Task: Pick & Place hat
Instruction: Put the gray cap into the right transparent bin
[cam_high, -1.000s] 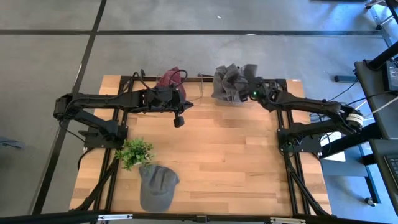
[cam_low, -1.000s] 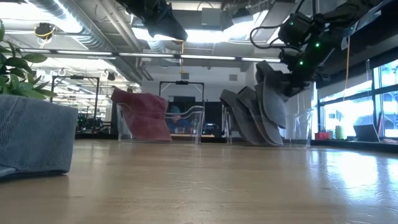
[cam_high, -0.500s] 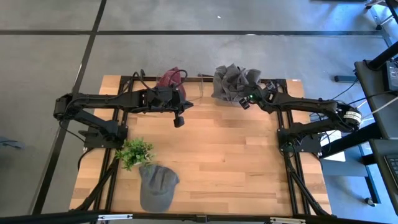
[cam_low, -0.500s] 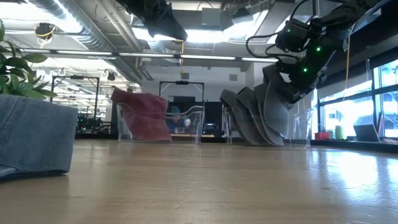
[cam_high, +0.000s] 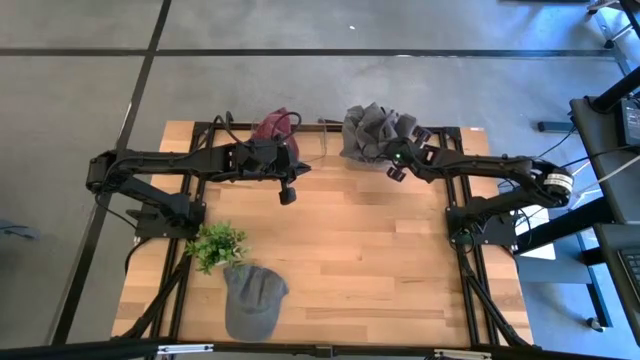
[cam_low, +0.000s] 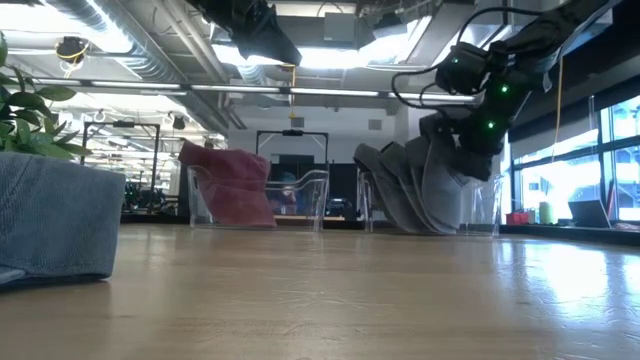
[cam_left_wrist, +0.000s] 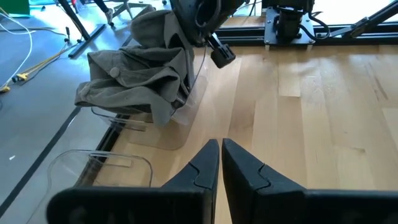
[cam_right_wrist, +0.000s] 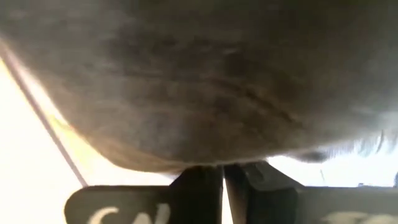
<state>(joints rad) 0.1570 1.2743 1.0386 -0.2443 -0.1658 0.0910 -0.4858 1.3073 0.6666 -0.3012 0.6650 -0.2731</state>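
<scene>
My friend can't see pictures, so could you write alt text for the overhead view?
Seen from above, the right gripper is shut against the stack of grey hats at the wooden table's far edge. The left gripper hangs shut nearby; a plant and cap sit in front.

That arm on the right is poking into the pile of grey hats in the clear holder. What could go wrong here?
The right gripper sits against the grey hats with its jaws shut, and no hat is visibly pinched, so it may come away with nothing. Pushing could also tip the stack out of the clear holder, or drag several hats along at once. The left gripper hangs shut over the table, out of the way.
</scene>
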